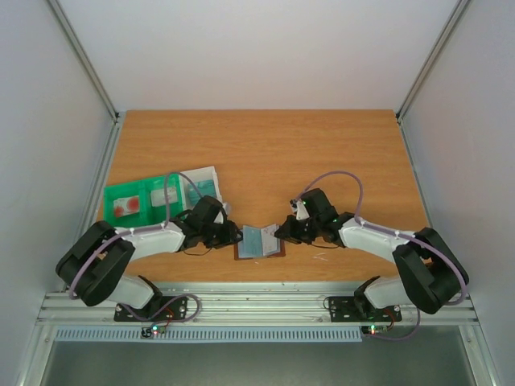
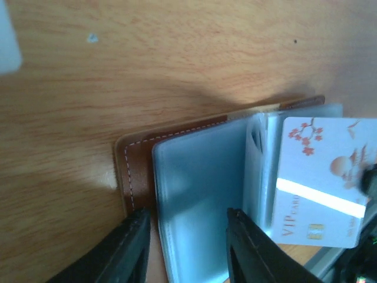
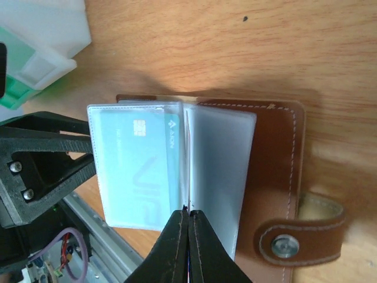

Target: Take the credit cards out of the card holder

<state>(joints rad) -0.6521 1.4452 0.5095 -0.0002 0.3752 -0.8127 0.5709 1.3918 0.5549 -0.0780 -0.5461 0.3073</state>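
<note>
Not even halfway, I'd say; right hand (image 3: 188,236) is pinched tight on the white card (image 2: 321,188), which looks partly out of the card holder (image 1: 259,243) at its fingertips; teal card (image 3: 138,171) sits sleeved just beside them; left hand (image 2: 187,227) is partly open over the holder's far page, gripping nothing.

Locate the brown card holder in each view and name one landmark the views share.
Top external: card holder lies open, low centre.
Left wrist: card holder lower middle, white card at its right.
Right wrist: card holder centre, snap tab lower right.
Shared landmark: its grey-blue pockets.
</note>
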